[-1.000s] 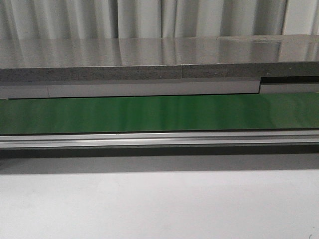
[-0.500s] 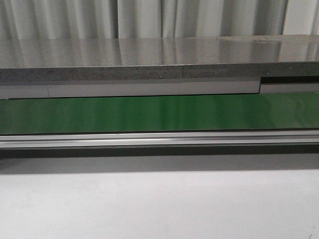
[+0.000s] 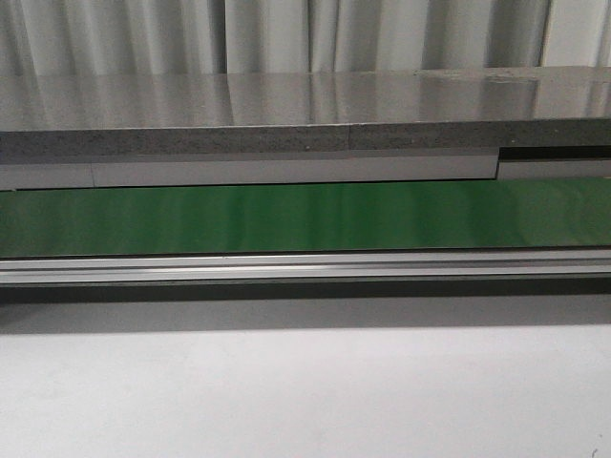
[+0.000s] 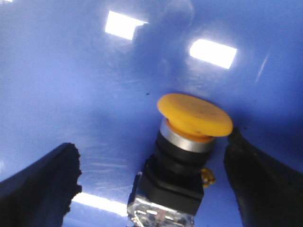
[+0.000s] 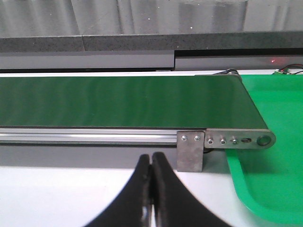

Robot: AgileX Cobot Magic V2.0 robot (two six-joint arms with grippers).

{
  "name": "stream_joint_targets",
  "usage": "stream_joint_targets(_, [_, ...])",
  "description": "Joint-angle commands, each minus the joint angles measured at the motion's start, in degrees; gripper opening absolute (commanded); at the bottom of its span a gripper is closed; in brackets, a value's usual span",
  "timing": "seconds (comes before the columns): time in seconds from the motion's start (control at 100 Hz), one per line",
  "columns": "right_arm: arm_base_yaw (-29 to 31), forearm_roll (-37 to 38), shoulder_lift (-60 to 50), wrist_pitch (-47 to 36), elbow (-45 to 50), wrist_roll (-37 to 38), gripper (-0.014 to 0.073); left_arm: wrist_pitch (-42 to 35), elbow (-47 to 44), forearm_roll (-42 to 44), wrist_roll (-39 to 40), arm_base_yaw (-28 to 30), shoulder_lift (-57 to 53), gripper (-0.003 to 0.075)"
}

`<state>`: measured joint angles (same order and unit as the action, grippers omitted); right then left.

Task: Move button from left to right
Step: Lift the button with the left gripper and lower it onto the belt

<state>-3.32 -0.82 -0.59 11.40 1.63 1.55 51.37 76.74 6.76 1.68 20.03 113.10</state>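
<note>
1. Straight ahead, the front view takes in only the green conveyor belt (image 3: 305, 218) running left to right, its aluminium rail (image 3: 305, 267) along the near edge, the white table (image 3: 305, 391) below, and a grey counter (image 3: 286, 114) with curtains (image 3: 286, 33) beyond. No arm or button shows here.
2. Down at the left wrist, the left gripper (image 4: 156, 179) stands wide, its dark fingers (image 4: 42, 184) either side of the button (image 4: 184, 151), which sits on a glossy blue surface (image 4: 94, 71). The yellow-orange cap tilts slightly; the right-hand finger is just beside it, contact unclear.
3. Over at the right wrist, the right gripper (image 5: 151, 189) has its fingertips pressed together, holding nothing, above the white table near the belt's end roller (image 5: 236, 139), with a green tray (image 5: 274, 142) just to the right.
</note>
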Motion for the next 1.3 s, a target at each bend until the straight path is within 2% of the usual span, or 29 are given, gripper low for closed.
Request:
stream_joint_targets(0.0, [-0.05, 0.03, -1.09, -4.74, -0.89, -0.12, -0.0068, -1.05, 1.65, -0.42, 0.0, 0.17, -1.86, 0.0559])
stream_joint_targets(0.22, [-0.05, 0.03, -1.09, -4.74, -0.89, -0.12, -0.0068, -0.58, 1.65, -0.94, 0.0, 0.17, -0.63, 0.0411])
stream_joint_targets(0.48, [-0.05, 0.03, -1.09, -4.74, -0.89, -0.12, -0.0068, 2.63, 4.4, -1.97, 0.0, 0.17, -1.17, 0.012])
stream_joint_targets(0.66, [-0.05, 0.03, -1.09, -4.74, -0.89, -0.12, -0.0068, 6.73, 10.03, -3.06, 0.0, 0.17, -4.55, -0.0011])
stream_joint_targets(0.77, [-0.05, 0.03, -1.09, -4.74, -0.89, -0.12, -0.0068, 9.19, 13.39, -5.48, -0.16, -0.36, -7.04, -0.002])
stream_joint_targets(0.97, [-0.05, 0.03, -1.09, -4.74, -0.89, -0.12, -0.0068, 12.43, 16.37, -12.93, -5.91, -3.44, -9.36, -0.002])
stream_joint_targets(1.29, [-0.05, 0.03, -1.09, -4.74, -0.89, -0.12, -0.0068, 13.74, 16.26, -12.94, -7.09, -9.9, -8.65, -0.002])
